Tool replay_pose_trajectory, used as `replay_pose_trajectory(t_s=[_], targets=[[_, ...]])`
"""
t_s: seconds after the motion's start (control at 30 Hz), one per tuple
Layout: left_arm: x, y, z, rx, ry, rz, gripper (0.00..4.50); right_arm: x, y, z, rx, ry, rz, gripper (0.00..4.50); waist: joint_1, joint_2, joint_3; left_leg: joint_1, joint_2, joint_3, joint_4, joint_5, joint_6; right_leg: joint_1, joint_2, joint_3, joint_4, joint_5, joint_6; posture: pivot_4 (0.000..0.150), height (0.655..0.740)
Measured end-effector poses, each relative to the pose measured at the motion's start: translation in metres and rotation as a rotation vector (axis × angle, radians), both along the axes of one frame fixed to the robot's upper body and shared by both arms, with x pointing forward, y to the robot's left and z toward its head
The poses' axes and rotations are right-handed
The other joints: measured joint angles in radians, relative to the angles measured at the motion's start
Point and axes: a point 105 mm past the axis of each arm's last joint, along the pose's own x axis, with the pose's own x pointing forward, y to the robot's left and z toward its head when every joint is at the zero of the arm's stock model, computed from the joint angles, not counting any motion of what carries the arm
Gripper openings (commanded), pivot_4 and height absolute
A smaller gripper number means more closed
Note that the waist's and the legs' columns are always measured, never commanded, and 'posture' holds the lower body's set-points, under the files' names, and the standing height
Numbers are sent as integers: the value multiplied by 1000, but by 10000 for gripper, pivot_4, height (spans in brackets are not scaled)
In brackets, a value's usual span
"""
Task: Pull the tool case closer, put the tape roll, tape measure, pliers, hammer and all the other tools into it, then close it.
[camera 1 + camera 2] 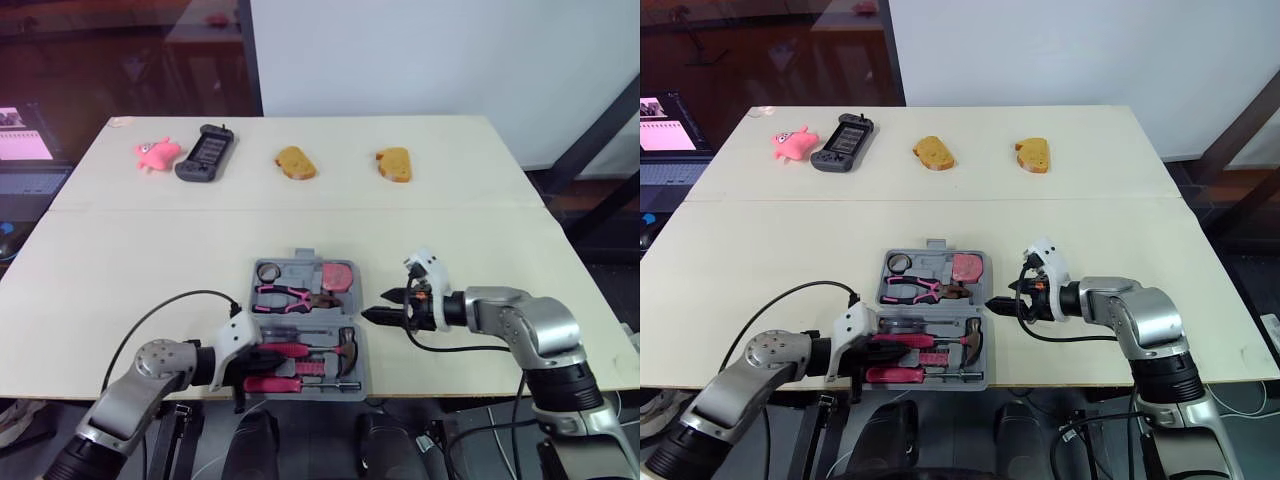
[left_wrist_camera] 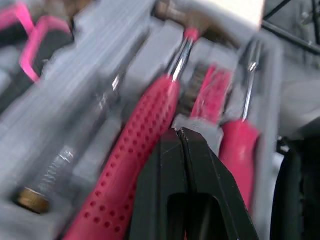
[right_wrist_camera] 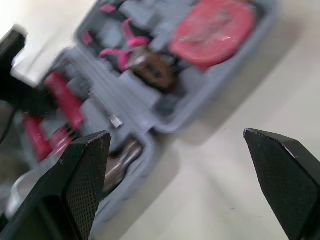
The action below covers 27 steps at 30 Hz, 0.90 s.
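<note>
Pink toy, black controller, 2 bread slices in row.

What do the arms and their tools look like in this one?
The left arm and right arm are silver-grey with black joints, each with a white wrist housing and a looping black cable. The left tool and right tool have two black wedge-shaped fingers; the right's pads are cross-hatched.

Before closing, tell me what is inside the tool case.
The tool case holds pliers, tape measure, tape roll, hammer, screwdriver. The left gripper, jaws shut, covers part of its near half.
</note>
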Motion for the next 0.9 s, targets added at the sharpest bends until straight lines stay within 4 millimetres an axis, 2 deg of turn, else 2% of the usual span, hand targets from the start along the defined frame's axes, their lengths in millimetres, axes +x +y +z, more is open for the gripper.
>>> replay_pose_trajectory(t_s=[0.3, 0.47, 0.57, 0.7, 0.9], targets=[[1, -5, -5, 11, 20, -19, 0, 24, 4, -13, 60, 116, -122, 44727, 1, 2, -1, 0, 0, 0, 0, 0, 0, 1, 0, 0, 0, 0, 0, 1500, 7207], [1, -4, -5, 33, 24, -32, 0, 44, 18, -18, 118, 148, -152, 44727, -2, 3, -1, 1, 0, 0, 0, 0, 0, 2, 0, 0, 0, 0, 0, 1500, 7207], [0, -1, -6, 65, 22, -48, 0, 58, 35, -19, 183, 157, -155, 44727, -5, 4, -2, 2, 0, 0, -1, 0, 0, 2, 1, 0, 0, 0, 1, 1500, 7207], [1, -1, -6, 74, 18, -55, 0, 63, 52, -19, 267, 190, -147, 44727, -4, 4, -3, 2, 0, 0, -2, 0, 0, 2, 1, 0, 0, 1, 2, 1500, 7207], [0, 0, -6, 77, 18, -51, 0, 62, 54, -16, 398, 197, -116, 44727, -8, 5, -2, 2, 0, 0, -3, 0, 0, 1, 1, 0, 0, 1, 2, 1500, 7207]])
